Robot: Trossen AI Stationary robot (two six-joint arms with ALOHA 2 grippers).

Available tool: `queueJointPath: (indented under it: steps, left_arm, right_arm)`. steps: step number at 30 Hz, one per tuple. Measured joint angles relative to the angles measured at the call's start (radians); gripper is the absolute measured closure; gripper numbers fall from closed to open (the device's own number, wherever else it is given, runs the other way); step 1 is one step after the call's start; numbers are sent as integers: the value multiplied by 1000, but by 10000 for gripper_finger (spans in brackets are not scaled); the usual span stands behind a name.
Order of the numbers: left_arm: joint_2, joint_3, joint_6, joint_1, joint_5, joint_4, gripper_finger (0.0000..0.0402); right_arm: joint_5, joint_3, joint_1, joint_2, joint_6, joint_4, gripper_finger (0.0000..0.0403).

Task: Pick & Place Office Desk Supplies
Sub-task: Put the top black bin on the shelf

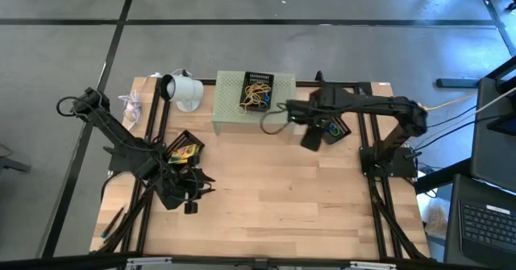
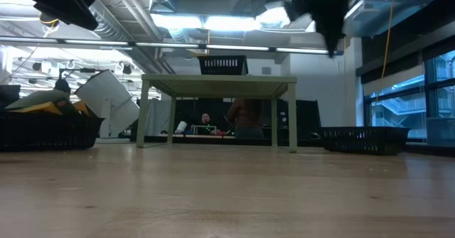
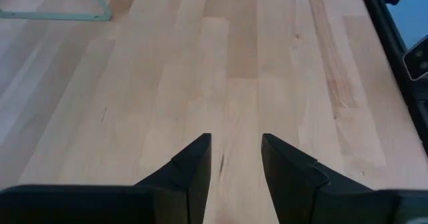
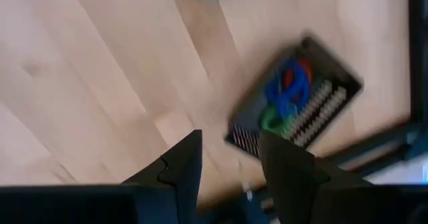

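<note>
Two grippers parted, both empty: left gripper (image 3: 235, 158) idle over bare wood at lower left, right gripper (image 4: 227, 158) hovering right of centre above a black mesh tray (image 4: 251, 138) of blue, red and green clip rings (image 4: 286, 90). Could snag mesh by descending off-target.

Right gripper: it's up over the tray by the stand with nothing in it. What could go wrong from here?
1. The right gripper is open and empty above the black tray of blue, red and green clip rings. They lie bunched, so one pinch may lift several or snag.
2. That tray sits close to the pale green stand; the arm may clip it while descending.
3. The left gripper waits open over bare table, beside its own tray, well clear.
</note>
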Motion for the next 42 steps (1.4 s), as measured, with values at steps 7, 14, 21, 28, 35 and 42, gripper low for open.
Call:
queueJointPath:
  steps: [7, 14, 21, 28, 35, 42]
  left_arm:
    - [0, 0, -7, -12, -22, 2, 274]
    - [0, 0, -7, -11, -36, 3, 274]
    - [0, 0, -6, -11, -79, 3, 274]
    - [0, 0, 20, -11, -90, 3, 274]
    - [0, 0, 28, -11, -90, 2, 274]
    - [0, 0, 55, -11, -90, 2, 274]
  right_arm:
    - [0, -339, 41, -196, 99, 84, 260]
    - [4, -611, 87, -286, -11, 258, 265]
    - [100, -737, 85, -282, -120, 307, 241]
    - [94, -791, 85, -282, -218, 431, 196]
    - [79, -840, 85, -282, -319, 489, 175]
    - [161, -894, 84, -280, -349, 528, 183]
